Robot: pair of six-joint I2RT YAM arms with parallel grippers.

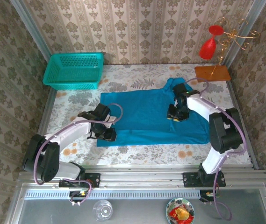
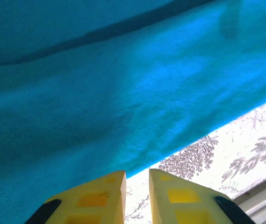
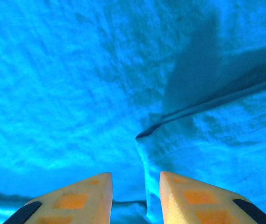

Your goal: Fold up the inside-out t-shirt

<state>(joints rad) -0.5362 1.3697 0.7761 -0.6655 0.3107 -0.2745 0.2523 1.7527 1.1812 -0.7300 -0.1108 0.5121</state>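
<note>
Step in hand, as I judge it: working on the near side of the t-shirt (image 1: 142, 114), already folded in over the rest. The teal shirt lies flat, with its near side folded over in a strip, on the floral tablecloth (image 1: 147, 151), about mid-table, almost against the mesh basket (image 1: 74, 70) at the far left corner.

My left gripper (image 1: 107, 135) sits at the shirt's near left corner. In its wrist view the yellow fingers (image 2: 102, 196) stand a narrow gap apart, with bare tablecloth showing between them and the shirt's edge just past the tips. I see nothing pinched there.

My right gripper (image 1: 176, 115) is down on the cloth toward the shirt's right end. Its fingers (image 3: 83, 198) stand apart, and a raised ridge of fabric with a seam line runs in between them. I cannot tell that the ridge is clamped.

The next move calls for both pairs of fingers to bite cloth firmly, the left getting under the edge without catching the tablecloth, before anything is lifted.

The shirt's long axis runs left to right across the table. A bulge on the far edge near the right end reads as a sleeve, and the left edge is straight like a hem. So the neck probably points to my right, though I cannot see it.
</note>
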